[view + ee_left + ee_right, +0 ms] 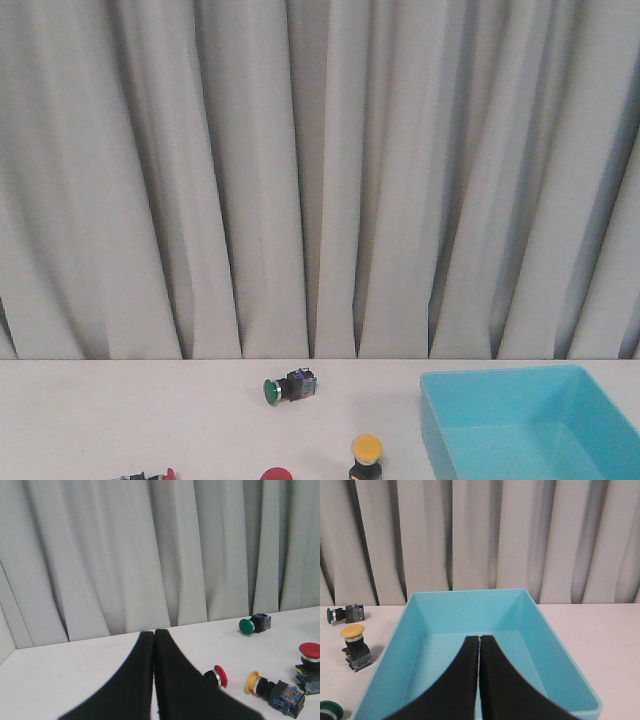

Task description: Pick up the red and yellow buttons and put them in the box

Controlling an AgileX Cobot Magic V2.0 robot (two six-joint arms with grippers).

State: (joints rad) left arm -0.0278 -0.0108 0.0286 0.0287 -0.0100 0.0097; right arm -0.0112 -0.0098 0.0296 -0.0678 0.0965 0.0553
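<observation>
shallow turquoise plastic box (pixel 530 425); yellow-capped black button (pixel 366 456), red domed button (pixel 276 474) on table; left gripper (pixel 153 636), right gripper (pixel 479 640) fingers pressed together, holding nothing.

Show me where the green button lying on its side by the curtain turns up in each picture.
Front view: green button on the table's far part, left of the blue box.
Left wrist view: it lies near the curtain's foot, beyond the red domed button.
Right wrist view: it lies outside the box, beyond the upright yellow button.
Shared landmark: the grey curtain right behind it.
</observation>
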